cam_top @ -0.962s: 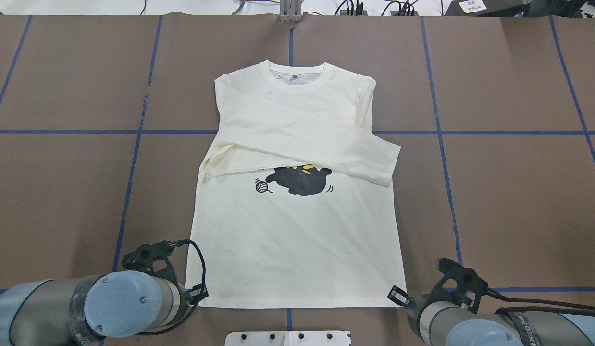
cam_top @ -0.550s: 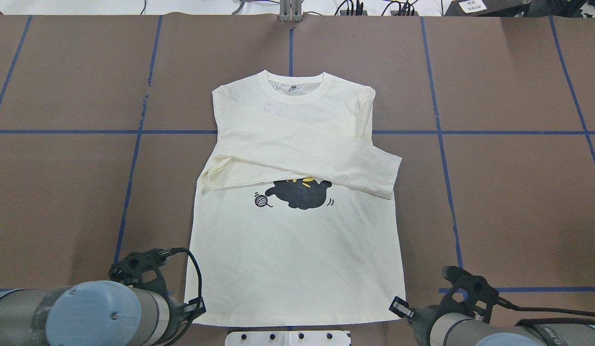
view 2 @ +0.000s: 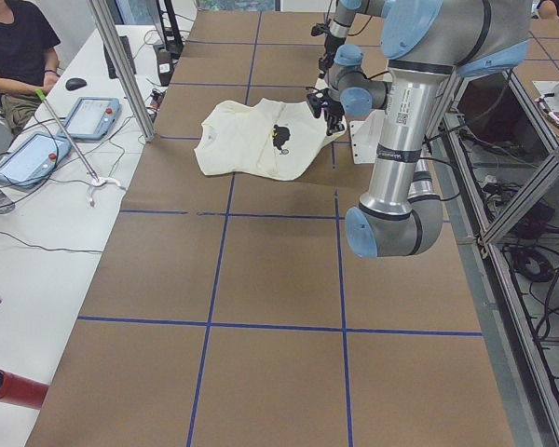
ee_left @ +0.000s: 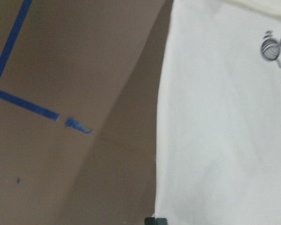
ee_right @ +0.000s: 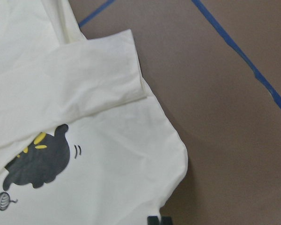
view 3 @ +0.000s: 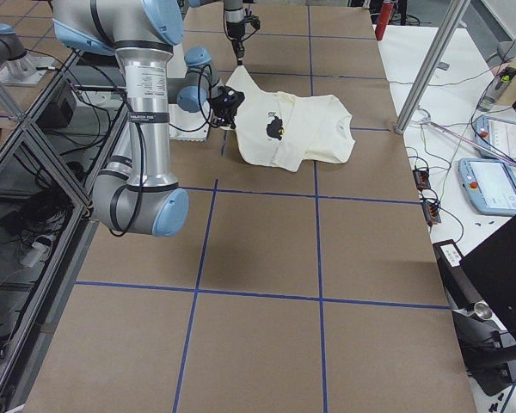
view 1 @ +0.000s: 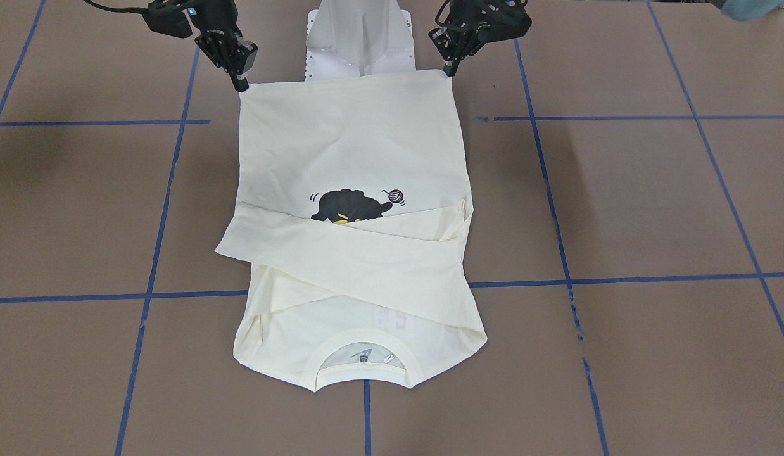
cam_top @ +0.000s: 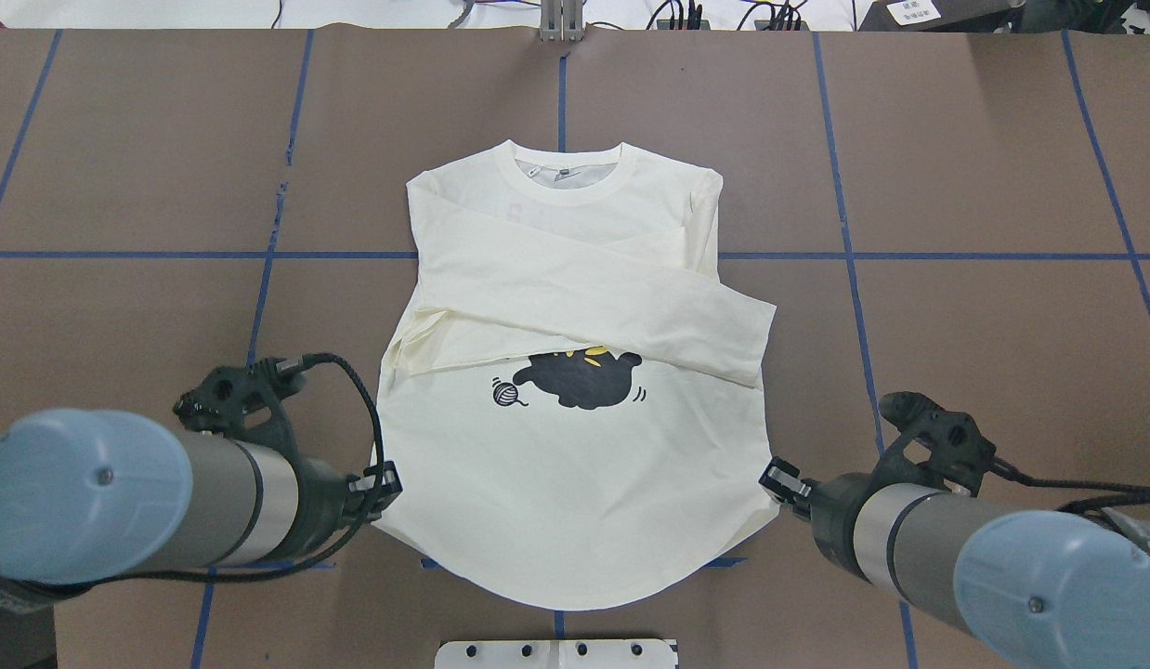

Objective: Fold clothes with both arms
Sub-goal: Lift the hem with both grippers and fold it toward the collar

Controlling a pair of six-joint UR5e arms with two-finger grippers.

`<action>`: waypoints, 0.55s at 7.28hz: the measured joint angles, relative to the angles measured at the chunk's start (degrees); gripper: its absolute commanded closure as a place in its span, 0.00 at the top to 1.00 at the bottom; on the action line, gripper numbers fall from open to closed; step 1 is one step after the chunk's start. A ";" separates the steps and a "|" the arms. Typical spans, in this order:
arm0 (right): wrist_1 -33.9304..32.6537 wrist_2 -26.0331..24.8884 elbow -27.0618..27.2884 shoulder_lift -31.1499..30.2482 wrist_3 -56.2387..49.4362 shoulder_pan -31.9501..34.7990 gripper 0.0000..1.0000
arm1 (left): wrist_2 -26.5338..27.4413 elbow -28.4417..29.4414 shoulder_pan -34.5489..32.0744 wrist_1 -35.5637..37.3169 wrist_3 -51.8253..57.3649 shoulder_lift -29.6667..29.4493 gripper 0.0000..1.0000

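t-shirt (cam_top: 575, 483): soft matt cream cloth, flat black print (cam_top: 580, 376). counter (cam_top: 1002, 372): matt brown paper-like cover, blue tape lines (cam_top: 844, 186). left arm (cam_top: 222, 502), right arm (cam_top: 909, 548): smooth grey metal tubes, satin light-blue plastic caps (cam_top: 83, 492). left claw (cam_top: 382, 488), right claw (cam_top: 777, 476): matt black, material unclear.

Bright, even light — soft shadow beside T-shirt (ee_left: 215, 131).

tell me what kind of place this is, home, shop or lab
Most likely a robotics lab or test cell: a left arm and right arm grip a T-shirt on a brown table marked with a blue tape grid, and touchscreen control pendants lie on a side bench.
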 measured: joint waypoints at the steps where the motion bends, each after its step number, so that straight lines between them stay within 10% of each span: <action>1: -3.71 3.20 -2.03 4.86 -4.62 5.41 0.00 | -0.99 2.56 -4.62 -0.12 4.06 -1.87 0.00; 4: -8.69 8.20 -14.63 15.80 -16.77 17.30 0.00 | -1.63 16.98 -14.89 -6.62 12.09 -7.51 0.00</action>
